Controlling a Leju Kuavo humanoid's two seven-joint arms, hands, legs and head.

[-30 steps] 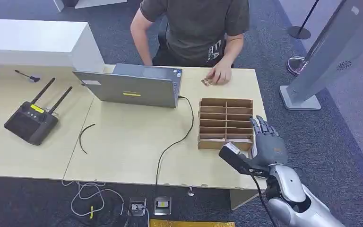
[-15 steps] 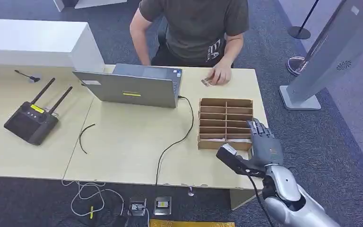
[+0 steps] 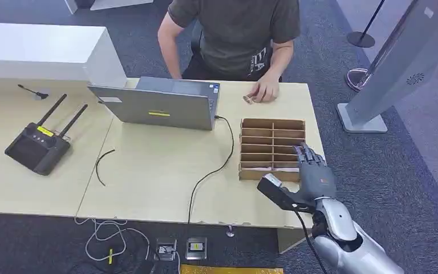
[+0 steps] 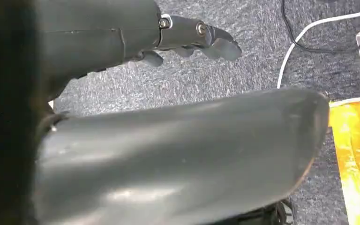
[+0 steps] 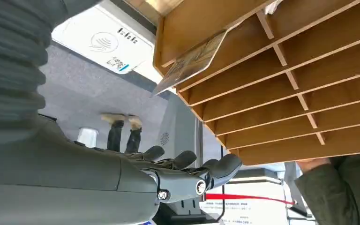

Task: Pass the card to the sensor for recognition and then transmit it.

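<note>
A brown cardboard rack (image 3: 272, 140) with several slots lies on the table's right part. A card (image 5: 192, 61) sticks out of its nearest slot, seen as a pale strip (image 3: 271, 168) from above. My right hand (image 3: 315, 174) hovers at the rack's near right corner, fingers (image 5: 187, 164) spread and holding nothing, apart from the card. A white card reader (image 5: 101, 40) lies beside the rack's corner in the right wrist view. My left hand (image 4: 192, 40) hangs over the carpet with nothing in it.
A person (image 3: 234, 34) sits at the far side, one hand (image 3: 265, 91) on the table by a small object. A laptop (image 3: 165, 103) with a black cable (image 3: 217, 168), a black controller (image 3: 37, 145) and a grey kiosk stand (image 3: 388, 74) are around.
My right hand has shifted a little left and nearer to me, closer to the rack's near right corner. The card and the person's hand stay where they were.
</note>
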